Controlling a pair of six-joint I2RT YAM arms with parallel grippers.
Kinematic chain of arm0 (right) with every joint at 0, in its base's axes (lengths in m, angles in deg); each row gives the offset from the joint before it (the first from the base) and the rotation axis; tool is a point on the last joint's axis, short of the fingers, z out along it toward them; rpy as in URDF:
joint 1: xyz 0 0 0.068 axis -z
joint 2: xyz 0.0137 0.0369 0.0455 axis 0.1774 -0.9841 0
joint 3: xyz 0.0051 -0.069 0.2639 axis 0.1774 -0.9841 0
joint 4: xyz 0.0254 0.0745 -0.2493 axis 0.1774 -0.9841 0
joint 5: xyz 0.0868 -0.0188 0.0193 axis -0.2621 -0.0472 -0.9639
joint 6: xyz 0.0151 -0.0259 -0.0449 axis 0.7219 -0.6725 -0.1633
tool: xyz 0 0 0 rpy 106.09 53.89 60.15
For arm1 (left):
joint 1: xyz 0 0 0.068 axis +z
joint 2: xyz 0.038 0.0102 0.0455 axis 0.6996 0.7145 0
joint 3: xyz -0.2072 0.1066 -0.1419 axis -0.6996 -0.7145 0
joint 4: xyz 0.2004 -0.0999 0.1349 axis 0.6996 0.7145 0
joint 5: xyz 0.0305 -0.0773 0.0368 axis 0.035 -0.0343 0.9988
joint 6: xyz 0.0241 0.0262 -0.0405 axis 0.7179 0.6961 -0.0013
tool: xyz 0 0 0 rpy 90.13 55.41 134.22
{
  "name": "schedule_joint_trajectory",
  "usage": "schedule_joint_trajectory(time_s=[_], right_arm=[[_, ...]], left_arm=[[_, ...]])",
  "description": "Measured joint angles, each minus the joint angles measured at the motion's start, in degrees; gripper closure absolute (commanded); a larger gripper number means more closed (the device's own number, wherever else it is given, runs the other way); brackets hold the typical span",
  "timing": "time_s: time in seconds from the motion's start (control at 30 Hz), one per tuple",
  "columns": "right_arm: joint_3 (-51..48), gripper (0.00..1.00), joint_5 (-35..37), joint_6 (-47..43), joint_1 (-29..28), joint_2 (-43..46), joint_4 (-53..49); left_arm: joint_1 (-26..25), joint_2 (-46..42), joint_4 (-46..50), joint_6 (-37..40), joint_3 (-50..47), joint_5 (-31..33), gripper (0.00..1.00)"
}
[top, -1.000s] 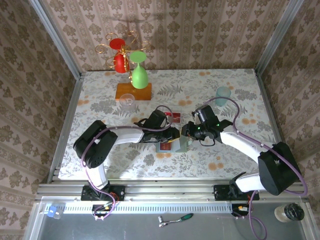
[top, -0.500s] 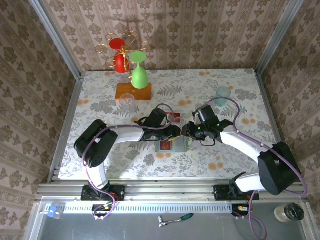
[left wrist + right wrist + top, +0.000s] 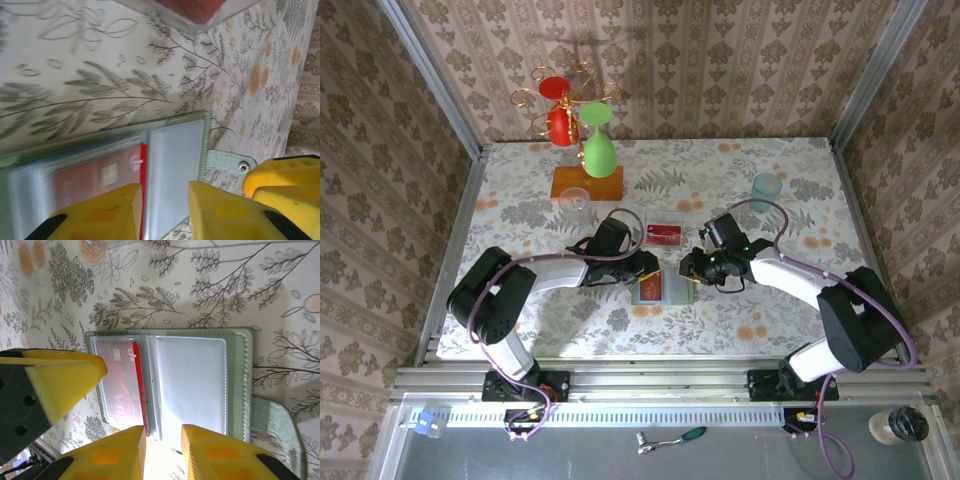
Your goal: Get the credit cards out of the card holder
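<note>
Your card holder lies open and flat on the table, directly under the tips of both pincers. A red card sits in the clear pocket on the side nearer the left pincer. The pocket beside it looks empty. The holder's snap tab sticks out just beside a finger of the right pincer.

Both pincers hang over the holder's edge near its middle fold. On each, the jaws stand a little apart with nothing clamped between them. You cannot tell from these views whether the tips touch the plastic.

A second ago the holder's flap on the right pincer's side looked lifted off the table; now the whole holder rests flat. Your left arm has drawn back toward its own side since then, so its wrist no longer overlaps the clear tray. The tray now shows whole just beyond the left pincer, apart from the holder, with a second red card lying in it. The right pincer has shifted only slightly.
</note>
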Motion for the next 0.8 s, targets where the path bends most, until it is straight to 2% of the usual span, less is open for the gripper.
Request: schedule_joint_trajectory(time_s=[0.27,0.57,0.8], right_arm=[[3.06,0.75,-1.51,1.09,-3.1,-5.25,2.14],[4.39,0.76,-2.14,1.81,-4.87,-7.96,4.26],[4.5,0.76,-2.36,2.36,-5.77,-9.62,4.39]], left_arm=[[1.73,-4.15,1.07,0.76,-4.28,1.11,0.77],[1.79,-4.39,2.58,1.68,-6.23,1.9,0.91],[1.79,-4.39,2.6,1.7,-6.38,1.9,0.96]])
